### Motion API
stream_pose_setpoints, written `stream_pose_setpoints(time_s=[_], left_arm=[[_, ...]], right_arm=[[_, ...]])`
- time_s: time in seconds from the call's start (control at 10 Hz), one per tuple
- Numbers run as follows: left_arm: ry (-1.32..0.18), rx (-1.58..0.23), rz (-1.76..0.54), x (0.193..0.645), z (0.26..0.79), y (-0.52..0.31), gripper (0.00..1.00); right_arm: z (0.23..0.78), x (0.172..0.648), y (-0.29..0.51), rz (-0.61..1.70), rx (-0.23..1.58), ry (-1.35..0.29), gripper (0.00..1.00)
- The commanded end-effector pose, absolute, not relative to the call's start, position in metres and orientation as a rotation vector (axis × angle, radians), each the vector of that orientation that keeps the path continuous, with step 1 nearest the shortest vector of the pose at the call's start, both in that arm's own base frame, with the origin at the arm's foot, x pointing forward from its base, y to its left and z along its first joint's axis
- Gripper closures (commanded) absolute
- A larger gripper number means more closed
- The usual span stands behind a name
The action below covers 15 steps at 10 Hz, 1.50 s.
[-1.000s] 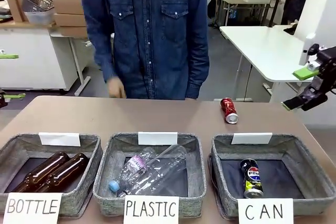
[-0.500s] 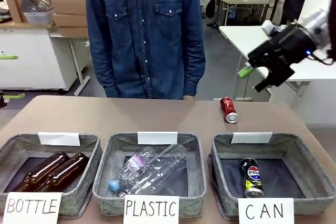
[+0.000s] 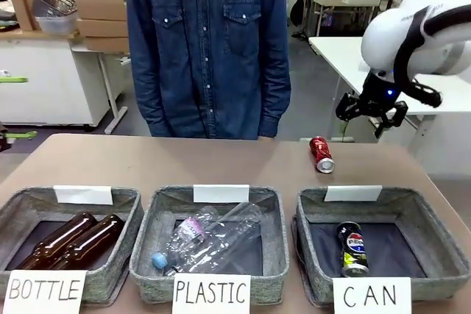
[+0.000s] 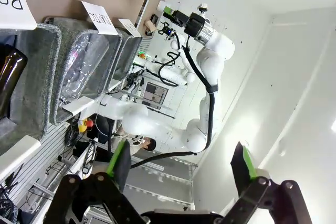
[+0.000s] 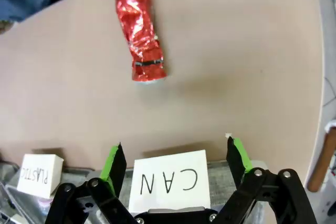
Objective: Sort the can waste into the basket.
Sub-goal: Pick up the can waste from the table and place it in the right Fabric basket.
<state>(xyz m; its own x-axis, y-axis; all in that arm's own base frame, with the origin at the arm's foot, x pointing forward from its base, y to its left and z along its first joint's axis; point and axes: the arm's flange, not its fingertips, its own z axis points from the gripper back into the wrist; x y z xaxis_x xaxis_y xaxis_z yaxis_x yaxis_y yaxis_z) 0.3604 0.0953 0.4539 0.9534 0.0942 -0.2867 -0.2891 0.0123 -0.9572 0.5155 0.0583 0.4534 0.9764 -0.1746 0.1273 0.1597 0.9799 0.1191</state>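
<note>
Front view, lower band of the frame: three grey baskets stand in a row along the near table edge. The basket [image 3: 430,240] at lower right carries the card "CAN" [image 3: 372,296] on its front wall. The middle one holds clear plastic bottles [image 3: 213,237]; the one at lower left holds two brown glass bottles [image 3: 73,240].

Status of the can waste: the black Pepsi can [image 3: 353,249] already lies inside the CAN basket, on the dark lining. The red can [image 3: 321,154] lies on its side on the bare table [image 3: 147,163], at centre right, beyond the basket's far wall and apart from it. The right wrist view shows it crumpled along its length.

The right arm enters from the upper right. The right gripper [image 3: 372,113] hangs above and to the right of the red can, not touching it. In the right wrist view its green fingertips [image 5: 114,162] stand spread, with nothing between them; the red can [image 5: 142,35] sits in the upper centre of that frame.

The left gripper [image 4: 181,165] is also spread and empty, apparently parked well away from the table, though its view is rolled and hard to read.

Step in hand, as judged: approach to the second and last can. The next move calls for descent over the red can, jaws aligned across its narrow width, closure, then lift and transfer over the far wall into the CAN basket.
</note>
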Motion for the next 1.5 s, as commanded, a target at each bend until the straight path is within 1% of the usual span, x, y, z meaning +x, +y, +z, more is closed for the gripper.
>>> stream_pose_setpoints(time_s=[0.0, 0.1, 0.2, 0.3, 0.5, 0.7, 1.0, 1.4], left_arm=[[0.149, -1.525, 0.295, 0.358, 0.455, 0.095, 0.00], [0.149, -1.525, 0.295, 0.358, 0.455, 0.095, 0.00], [0.149, -1.525, 0.295, 0.358, 0.455, 0.095, 0.00], [0.149, -1.525, 0.295, 0.358, 0.455, 0.095, 0.00], [0.149, -1.525, 0.295, 0.358, 0.455, 0.095, 0.00], [0.149, -1.525, 0.295, 0.358, 0.455, 0.095, 0.00], [0.149, -1.525, 0.295, 0.358, 0.455, 0.095, 0.00], [0.149, -1.525, 0.295, 0.358, 0.455, 0.095, 0.00]], right_arm=[[0.464, 0.516, 0.064, -0.081, 0.197, -0.201, 0.00], [0.464, 0.516, 0.064, -0.081, 0.197, -0.201, 0.00], [0.457, 0.516, 0.061, -0.148, 0.125, -0.154, 0.00], [0.441, 0.540, 0.071, -0.091, 0.145, -0.151, 0.00], [0.407, 0.570, 0.091, 0.017, 0.139, -0.137, 0.00], [0.369, 0.597, 0.100, -0.034, 0.047, -0.159, 0.00], [0.317, 0.634, 0.106, -0.081, -0.021, -0.166, 0.00], [0.308, 0.641, 0.106, -0.107, -0.021, -0.147, 0.00]])
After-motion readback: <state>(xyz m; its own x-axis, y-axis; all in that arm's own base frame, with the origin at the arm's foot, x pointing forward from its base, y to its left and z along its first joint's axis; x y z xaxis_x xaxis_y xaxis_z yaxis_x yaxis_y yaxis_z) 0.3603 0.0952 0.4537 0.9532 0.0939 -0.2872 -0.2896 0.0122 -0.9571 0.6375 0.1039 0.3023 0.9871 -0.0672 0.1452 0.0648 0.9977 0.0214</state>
